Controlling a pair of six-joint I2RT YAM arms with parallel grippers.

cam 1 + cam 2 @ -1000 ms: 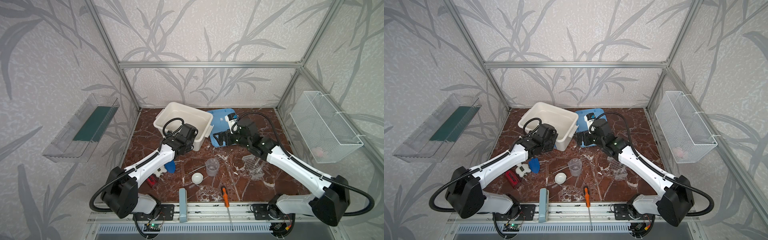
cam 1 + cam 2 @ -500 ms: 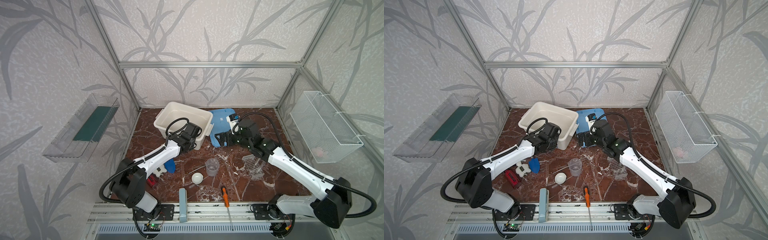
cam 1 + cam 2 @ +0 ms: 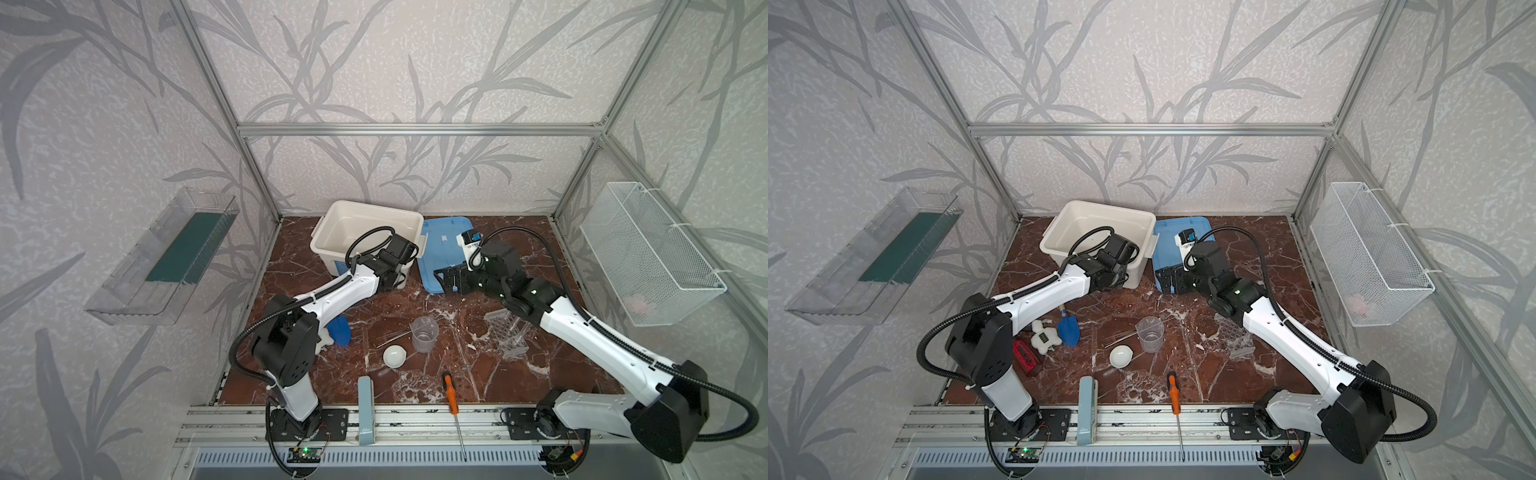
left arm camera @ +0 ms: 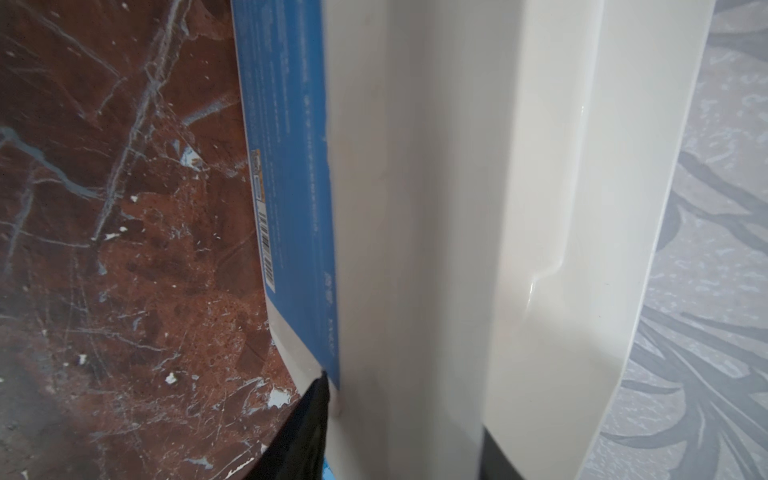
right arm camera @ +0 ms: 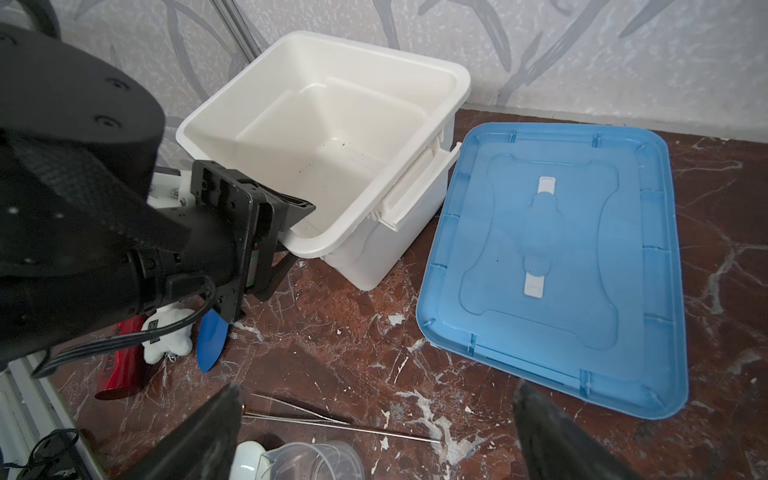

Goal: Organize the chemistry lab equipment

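A clear beaker, a small white dish and thin metal rods lie mid-floor. The honeycomb rack stands to their right, partly under my right arm. My left gripper is at the near wall of the white bin, one finger outside and the other inside. The jaws look wider than the rim. My right gripper hangs wide open and holds nothing, above the floor by the near left corner of the blue lid.
A blue trowel, white plush toy and red can lie under my left arm. An orange screwdriver and a grey-blue bar cross the front edge. A wire basket hangs on the right wall.
My left gripper has moved right and back, up to the bin's near rim. The bin has turned a little, its near wall now squarer to the front. My right arm has barely moved.
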